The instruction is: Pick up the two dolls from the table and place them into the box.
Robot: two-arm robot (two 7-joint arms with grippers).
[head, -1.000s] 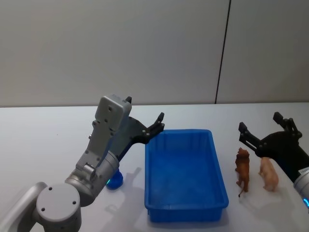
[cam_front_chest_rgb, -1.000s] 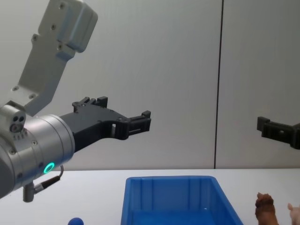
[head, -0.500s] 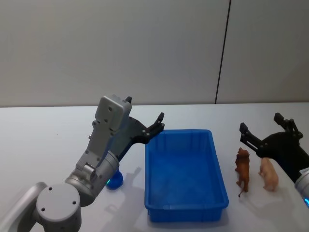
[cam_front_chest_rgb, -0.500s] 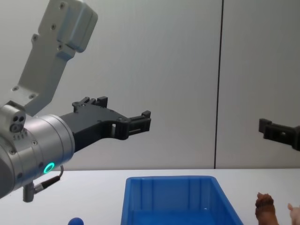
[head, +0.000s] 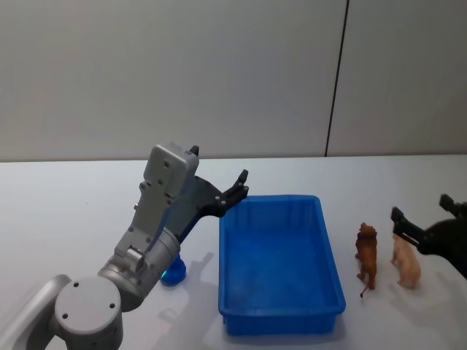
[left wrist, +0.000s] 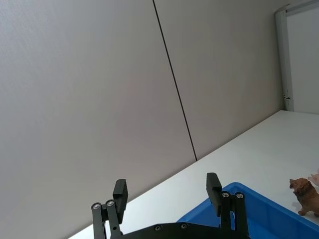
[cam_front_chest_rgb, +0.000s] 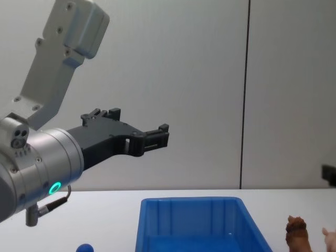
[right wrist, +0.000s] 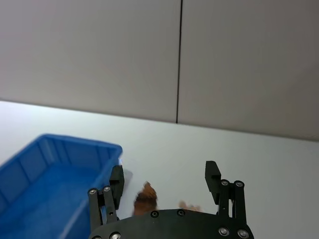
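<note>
The blue box [head: 281,262] sits mid-table. To its right stand a brown animal doll [head: 367,255] and, beside it, a pale tan one [head: 406,262]. A small blue object [head: 174,273] lies left of the box, partly hidden behind my left arm. My left gripper [head: 219,173] hangs open and empty, high over the box's far left corner. My right gripper [head: 421,208] is open and empty at the right edge, just beyond the pale doll. In the right wrist view the brown doll [right wrist: 145,201] shows between the open fingers [right wrist: 117,177].
The white table [head: 73,219] runs back to a grey wall. My raised left forearm [head: 157,211] looms over the table's left half.
My right gripper has drawn back toward the right edge, away from the brown doll. The left arm and all the dolls have stayed put.
</note>
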